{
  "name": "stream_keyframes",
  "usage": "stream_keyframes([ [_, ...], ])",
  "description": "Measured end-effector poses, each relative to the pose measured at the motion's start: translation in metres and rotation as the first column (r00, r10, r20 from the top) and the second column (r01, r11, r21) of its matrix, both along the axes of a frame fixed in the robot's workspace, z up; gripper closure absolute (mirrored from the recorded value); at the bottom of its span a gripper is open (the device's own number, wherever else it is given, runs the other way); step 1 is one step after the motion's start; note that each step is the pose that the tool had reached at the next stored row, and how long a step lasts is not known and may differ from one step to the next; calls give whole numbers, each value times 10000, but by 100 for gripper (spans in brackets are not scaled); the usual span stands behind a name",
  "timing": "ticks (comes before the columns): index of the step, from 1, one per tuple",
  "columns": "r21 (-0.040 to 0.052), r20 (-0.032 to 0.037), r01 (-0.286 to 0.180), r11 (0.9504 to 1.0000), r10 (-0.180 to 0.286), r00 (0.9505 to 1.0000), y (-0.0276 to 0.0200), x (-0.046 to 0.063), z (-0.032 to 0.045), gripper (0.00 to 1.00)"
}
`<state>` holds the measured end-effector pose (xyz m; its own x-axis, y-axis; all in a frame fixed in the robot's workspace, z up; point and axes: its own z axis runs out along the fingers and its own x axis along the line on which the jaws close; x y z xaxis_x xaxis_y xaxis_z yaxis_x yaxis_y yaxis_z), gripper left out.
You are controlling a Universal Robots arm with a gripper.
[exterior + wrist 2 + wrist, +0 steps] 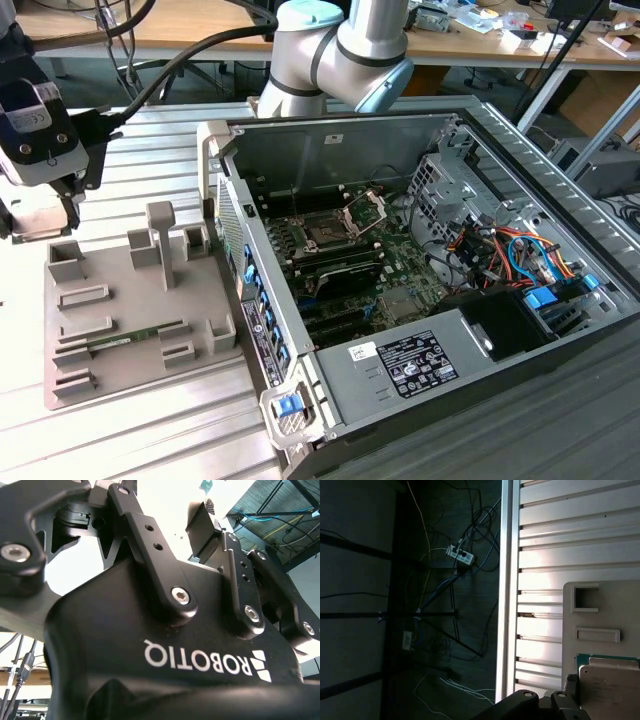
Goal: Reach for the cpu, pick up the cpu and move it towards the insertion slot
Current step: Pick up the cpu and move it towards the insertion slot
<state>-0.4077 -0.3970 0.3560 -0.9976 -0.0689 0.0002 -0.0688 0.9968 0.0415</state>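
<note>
Where the gripper (42,190) hangs over the outer corner of the grey tray (130,385), at the exterior view's left, the cpu (610,690) shows just beside the gripper's dark links in the first wrist view.

- **Cpu:** a flat square chip with a pale silvery face. A thin teal-green edge runs along one side. It overlaps the tray in that view, next to a narrow raised slot and a square pocket.
- **Grip state:** the gripper is clamped on the cpu.
- **Tray:** it rests on a slatted metal table (150,140). It holds a long green memory stick (135,337) lying flat near its middle.
- **Beside the tray:** on the exterior view's right stands an open computer case (400,375).
- **Insertion slot:** the insertion slot (325,232) sits inside the case, well apart from the tray. It is a dark square ringed by a silver frame, and its bracket is tipped up.
- **Beyond the tray:** the grey arm (340,50) rises behind the case.
</note>
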Motion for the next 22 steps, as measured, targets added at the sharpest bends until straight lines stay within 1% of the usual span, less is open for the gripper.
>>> stream_keyframes([
  [13, 0, 0, 0, 10000, 0, 10000, 0, 0, 34, 45],
  [22, 0, 0, 0, 10000, 0, 10000, 0, 0, 87, 45],
])
